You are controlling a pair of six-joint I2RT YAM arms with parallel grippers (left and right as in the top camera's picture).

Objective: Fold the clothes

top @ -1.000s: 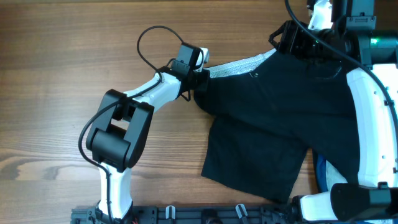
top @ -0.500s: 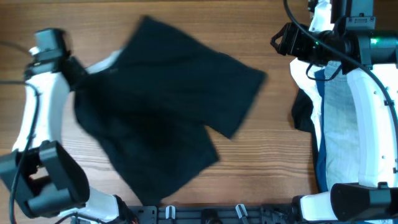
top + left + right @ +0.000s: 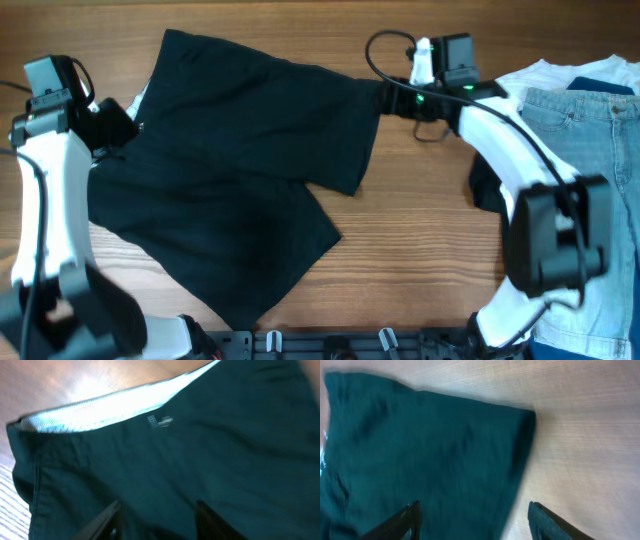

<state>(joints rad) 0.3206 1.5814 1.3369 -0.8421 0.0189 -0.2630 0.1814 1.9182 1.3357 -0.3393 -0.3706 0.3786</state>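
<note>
The left pincer (image 3: pixel 118 125), which a second ago was at mid-desk gripping the waist, has swung out to the far left and drawn the black shorts (image 3: pixel 240 170) with it. The shorts are now off the pile where they lay and spread across bare wooden desk (image 3: pixel 420 240). In the wrist view its fingers stand somewhat apart with cloth across the gap. I cannot tell whether they pinch it or only rest on it. Just ahead of this pincer runs the waistband (image 3: pixel 100 410), turned out to show its pale grey speckled lining, with a small printed mark below it. From there the garment reaches rightward as soft, matte, limp fabric in two broad legs, one slanting down toward the near edge and one running straight across. The cloth lies mostly flat, with only shallow ripples. The right pincer (image 3: pixel 385 98) has come across from the pile and hangs at the far leg's hem, jaws partly open and released, with the squared hem corner just ahead of it and between its fingers. Behind that arm, well apart from the shorts, the light blue denim jeans (image 3: pixel 590 130) and a white shirt (image 3: pixel 530 75) are now uncovered. I judge the shorts laid out and ready for a first fold.
</note>
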